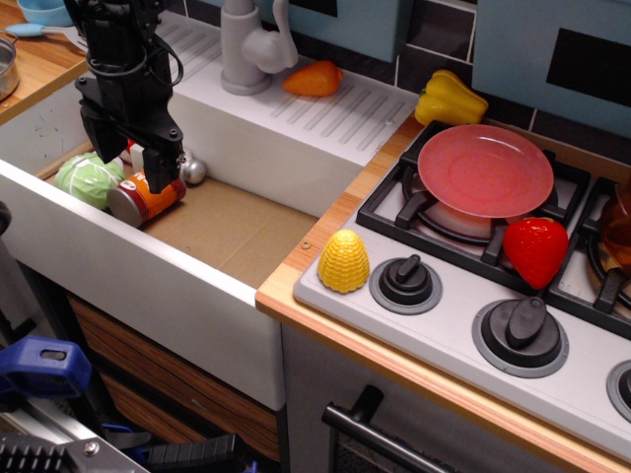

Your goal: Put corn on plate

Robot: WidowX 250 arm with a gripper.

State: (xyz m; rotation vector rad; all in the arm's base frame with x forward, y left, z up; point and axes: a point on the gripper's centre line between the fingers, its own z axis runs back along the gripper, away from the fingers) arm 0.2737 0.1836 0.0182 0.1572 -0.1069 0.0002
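Observation:
The corn [343, 261] is a small yellow ridged dome standing on the grey stove's front left corner, beside a black knob [405, 281]. The pink-red plate [485, 169] lies flat on the back left burner, to the right of and behind the corn. My black gripper [130, 153] hangs down into the sink at the far left, well away from both. Its jaws stand apart and hold nothing, just above an orange can [146, 197].
The sink [232, 227] also holds a green cabbage [87, 179] and a silver ball [193, 169]. A red strawberry [535, 249] sits on the stove by the plate. A yellow pepper [449, 99] and an orange vegetable [314, 79] lie at the back near the faucet [246, 49].

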